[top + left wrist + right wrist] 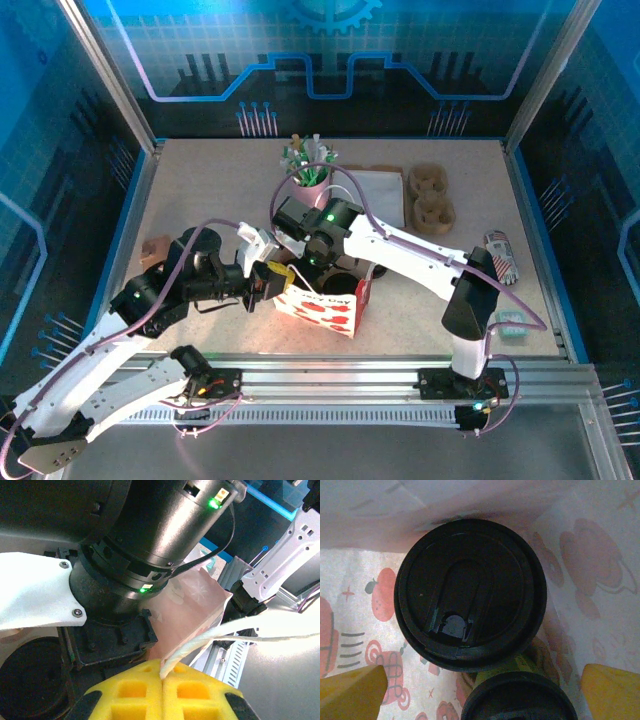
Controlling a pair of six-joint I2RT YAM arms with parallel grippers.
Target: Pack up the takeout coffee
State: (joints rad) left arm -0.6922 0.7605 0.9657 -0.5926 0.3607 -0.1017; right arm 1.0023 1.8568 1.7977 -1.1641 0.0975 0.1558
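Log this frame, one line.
left gripper: shut on bag handle | right gripper: open, inside bag, over lidded takeout coffee | stage: coffee in bag

Overhead view evenly lit, blue-tinted, sharp. Just beyond the left end effector (162, 682), the white strap (280, 625) glares, overexposed. Inside the bag (355, 595), light is dim and soft.

Top external: high behind the arm bases, looking down over the whole table (200, 200). Left wrist: I'm tight behind the left gripper (162, 674), facing right at the bag (200, 600). Right wrist: close, straight down into that bag onto a black lid (470, 590). Bag common to all three.
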